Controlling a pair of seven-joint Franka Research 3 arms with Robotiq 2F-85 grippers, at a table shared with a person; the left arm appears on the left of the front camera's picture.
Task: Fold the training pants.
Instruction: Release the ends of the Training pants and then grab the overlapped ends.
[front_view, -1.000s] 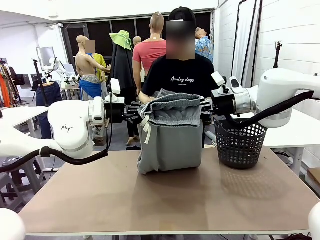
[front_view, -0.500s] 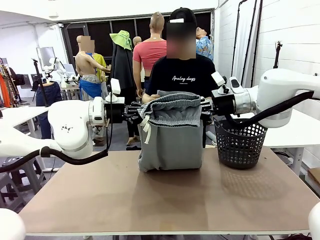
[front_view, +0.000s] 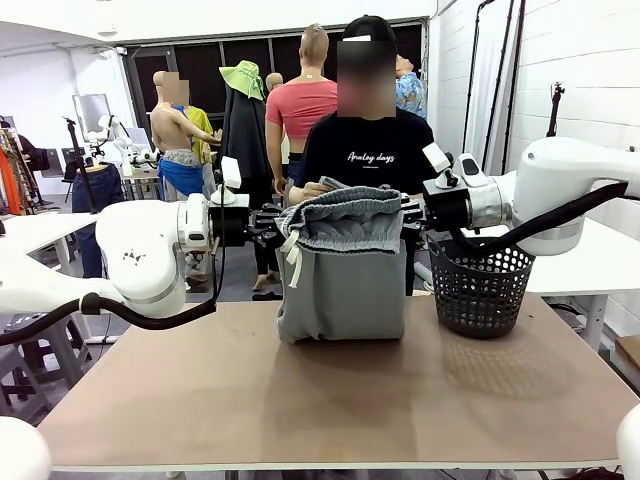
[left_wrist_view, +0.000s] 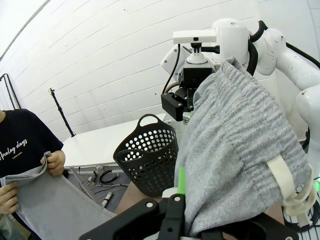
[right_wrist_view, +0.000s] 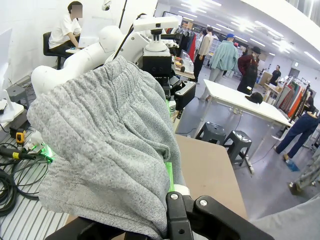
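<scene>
Left gripper (front_view: 273, 226) clamped tight on one side of the gathered waistband, right gripper (front_view: 411, 213) clamped on the other. Light grey soft jersey training pants (front_view: 340, 285) hung between them over the brown table (front_view: 330, 400), waistband sagging at the middle, off-white drawstring (front_view: 292, 262) dangling at the robot's left edge, lower part resting on the tabletop. Cloth hid most of both grippers' fingertips. Person's hand (left_wrist_view: 56, 162) held the grey cloth's far end. Black mesh basket (front_view: 482, 290) stood just beside the pants, on the robot's right.
</scene>
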